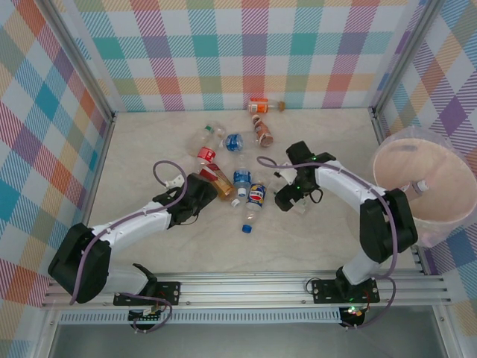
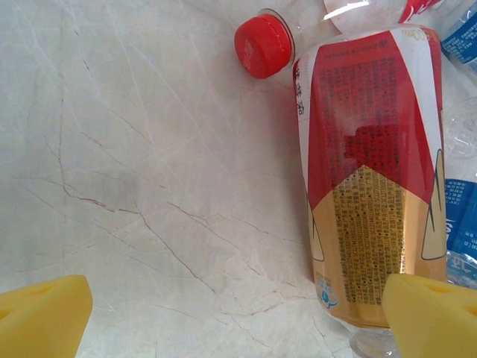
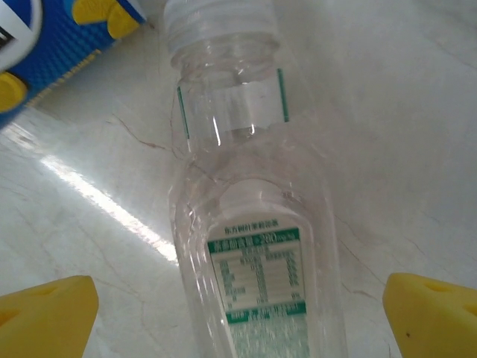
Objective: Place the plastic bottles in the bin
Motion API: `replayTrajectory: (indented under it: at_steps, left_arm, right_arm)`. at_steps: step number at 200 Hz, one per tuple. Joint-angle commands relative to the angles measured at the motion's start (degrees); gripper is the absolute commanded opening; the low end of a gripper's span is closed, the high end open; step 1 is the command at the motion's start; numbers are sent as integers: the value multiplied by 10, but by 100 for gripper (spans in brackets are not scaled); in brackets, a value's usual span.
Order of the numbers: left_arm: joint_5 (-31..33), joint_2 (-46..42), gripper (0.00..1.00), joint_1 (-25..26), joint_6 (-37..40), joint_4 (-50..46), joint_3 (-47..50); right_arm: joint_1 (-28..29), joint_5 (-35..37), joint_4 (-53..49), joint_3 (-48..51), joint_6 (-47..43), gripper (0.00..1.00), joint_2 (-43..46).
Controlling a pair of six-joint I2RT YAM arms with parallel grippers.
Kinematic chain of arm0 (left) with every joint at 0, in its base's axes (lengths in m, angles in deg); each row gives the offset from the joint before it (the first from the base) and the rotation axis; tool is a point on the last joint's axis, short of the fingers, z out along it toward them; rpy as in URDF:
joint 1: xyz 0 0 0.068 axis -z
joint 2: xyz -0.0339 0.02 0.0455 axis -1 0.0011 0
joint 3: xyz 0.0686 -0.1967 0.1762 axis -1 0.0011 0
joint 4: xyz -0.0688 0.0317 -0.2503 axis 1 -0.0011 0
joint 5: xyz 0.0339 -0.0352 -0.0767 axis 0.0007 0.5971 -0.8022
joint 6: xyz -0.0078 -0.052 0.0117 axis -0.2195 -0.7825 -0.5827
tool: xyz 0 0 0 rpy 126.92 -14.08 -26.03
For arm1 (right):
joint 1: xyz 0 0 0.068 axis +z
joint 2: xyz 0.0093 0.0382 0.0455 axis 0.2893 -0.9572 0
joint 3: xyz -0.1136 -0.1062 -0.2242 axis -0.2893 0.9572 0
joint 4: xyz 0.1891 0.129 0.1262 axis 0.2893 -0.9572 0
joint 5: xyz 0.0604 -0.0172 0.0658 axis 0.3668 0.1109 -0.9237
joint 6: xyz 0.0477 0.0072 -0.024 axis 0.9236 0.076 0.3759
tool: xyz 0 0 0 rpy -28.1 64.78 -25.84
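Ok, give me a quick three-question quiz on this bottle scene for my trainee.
1. True or false: the right tool is shut on the clear bottle.
2. The cap beside the red-and-gold bottle is: A blue, B red, C green.
3. Fill in: the bin stands on the robot's ____ side.
Key: 1 false, its jaws stand open either side of the bottle; 2 B; 3 right.
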Motion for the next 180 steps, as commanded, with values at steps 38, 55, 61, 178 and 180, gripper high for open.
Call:
replayTrajectory:
  at_steps: [38, 55, 61, 178, 180]
  left_arm:
    - [19, -20, 100, -8, -15, -7, 12]
    - [17, -18, 100, -8, -16, -7, 10]
    - [17, -17, 100, -8, -16, -7, 10]
    - [16, -17, 100, -8, -17, -8, 9]
    - [16, -16, 100, -8, -17, -8, 9]
  right_arm:
    - [11, 61, 38, 10, -39, 88, -55]
    - [11, 60, 59, 18, -36, 83, -59]
    - [12, 59, 63, 19, -35, 82, -61]
    - [16, 35, 98, 48, -45, 52, 7]
    - [15, 34, 99, 50, -44, 52, 11]
